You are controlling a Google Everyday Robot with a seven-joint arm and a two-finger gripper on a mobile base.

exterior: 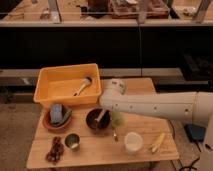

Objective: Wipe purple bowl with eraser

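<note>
As gripper (111,119) hovers by purple bowl (92,123), eraser (101,116) inside, grip unclear, yellow bin (60,100) just behind.

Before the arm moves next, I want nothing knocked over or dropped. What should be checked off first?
1. Eraser inside the purple bowl: ok.
2. Gripper at the bowl's right rim, under the arm: ok.
3. Eraser firmly held: cannot tell.
4. Purple bowl upright on the table: ok.
5. Metal cup and white cup apart from the bowl: ok.
</note>
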